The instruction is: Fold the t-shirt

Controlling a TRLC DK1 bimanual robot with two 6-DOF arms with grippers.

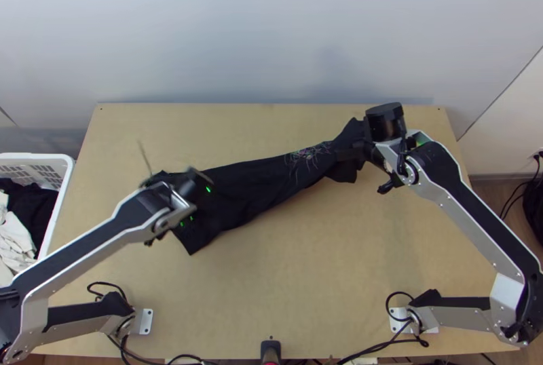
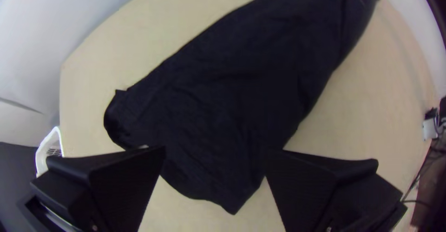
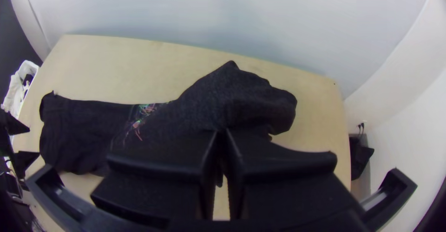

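Top view: the t-shirt (image 1: 251,185) lies as a long, narrow, dark band on the light wooden surface (image 1: 292,297), its long axis slanting from lower left to upper right. The broader end, with one pointed corner aimed toward the near edge, is at the left; the other end is bunched, and a thin coloured print (image 1: 309,155) sits near it. The left hand (image 1: 190,190) is above the broad end — in the left wrist view its fingers (image 2: 316,181) stand wide apart, with cloth visible between them. The right hand (image 1: 343,155) is at the bunched end, and in the right wrist view its fingers are nearly together, pinching the cloth there; which part of the shirt that is, I cannot tell. A pale wall (image 1: 271,26) rises behind the far edge. Black cables (image 1: 373,349) trail along the near edge, and wooden floor (image 1: 499,195) shows past the right side. Just beside the surface's left edge stands a white basket (image 1: 66,165) with openwork sides — black cloth (image 1: 32,209) and white cloth (image 1: 15,239) inside, both crumpled.
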